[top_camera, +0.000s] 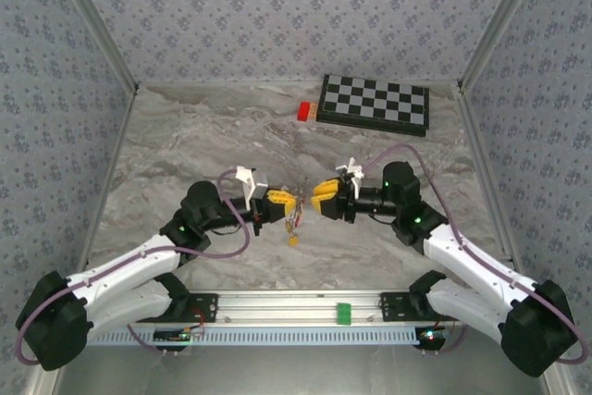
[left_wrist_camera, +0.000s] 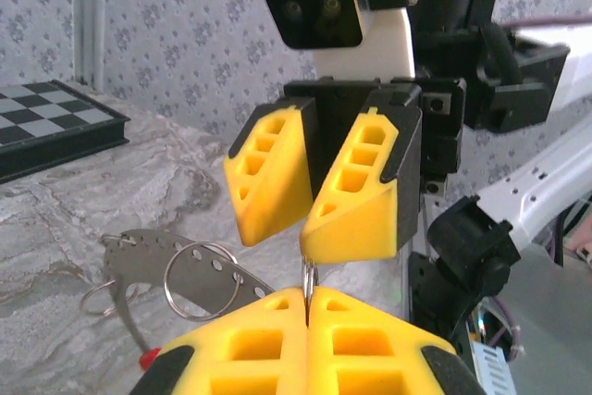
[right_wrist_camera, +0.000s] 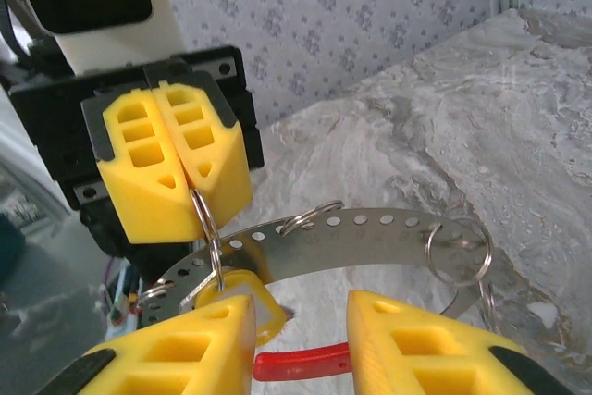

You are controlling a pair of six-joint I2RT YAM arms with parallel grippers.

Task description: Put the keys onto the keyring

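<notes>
left claw [right_wrist_camera: 190,193], upper left, pinched shut on keyring [right_wrist_camera: 370,227] to steady it | right claw [right_wrist_camera: 301,321], bottom, jaws apart beside key [right_wrist_camera: 266,312]

Keyring [top_camera: 295,220] in front of chessboard [top_camera: 375,104]

Keyring [right_wrist_camera: 370,227]: curved grey perforated band, red section below, split rings [right_wrist_camera: 458,252] threaded on; one ring pinched in left gripper [right_wrist_camera: 191,193]. Keys [right_wrist_camera: 242,301]: one yellow head, hanging beside band.
</notes>
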